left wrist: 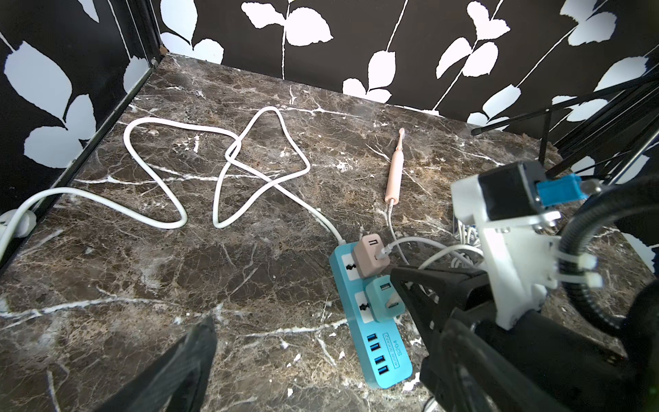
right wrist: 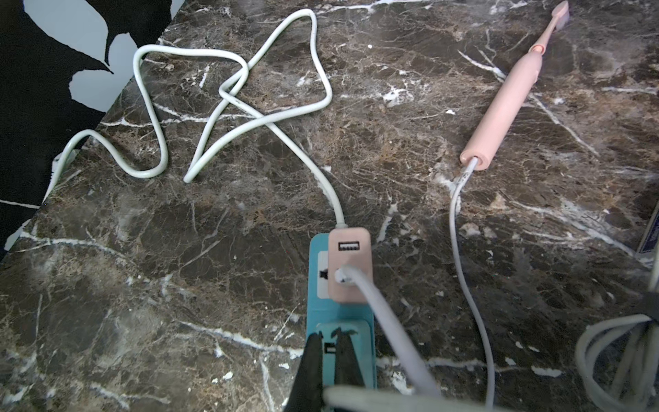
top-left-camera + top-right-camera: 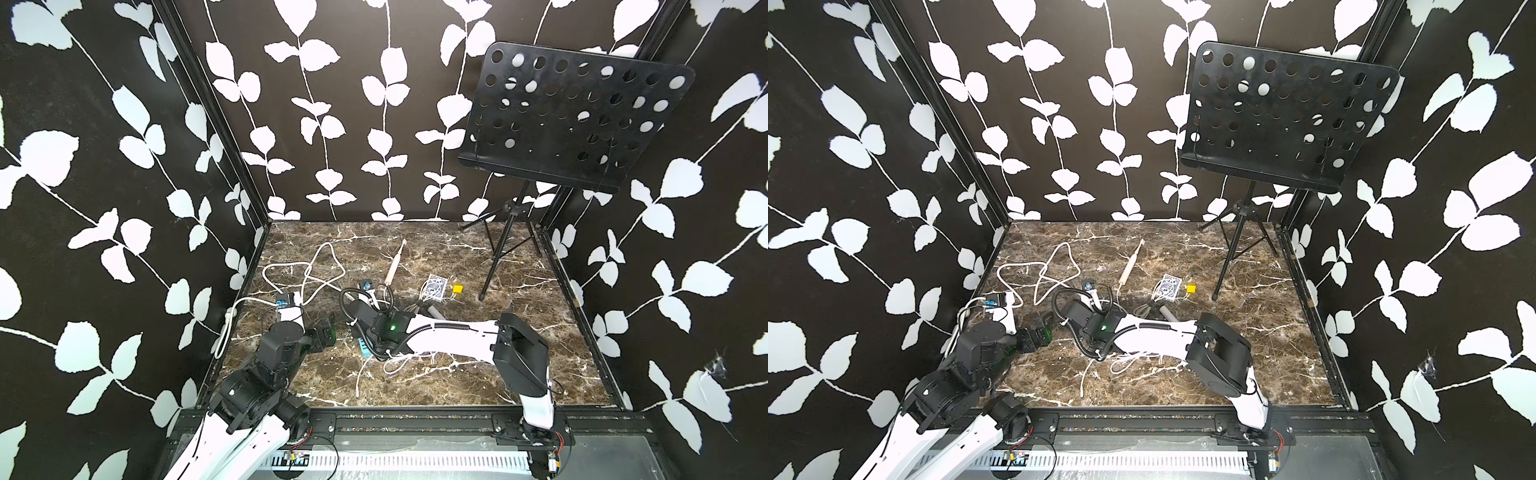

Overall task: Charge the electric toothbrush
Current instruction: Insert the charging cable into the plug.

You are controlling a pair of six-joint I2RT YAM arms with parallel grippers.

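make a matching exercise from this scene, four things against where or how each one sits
Things:
1. pink electric toothbrush
2. pink square USB adapter
3. small yellow cube
4. black perforated metal music stand

Places or states:
A. standing on tripod legs in the far right corner
B. plugged into the light blue plastic power strip
C. lying flat with a thin white cable in its base
D. beside the blue patterned card deck

Pairs: 1-C, 2-B, 3-D, 4-A

"S204" on teal power strip (image 1: 360,321) (smaller txt illegible)
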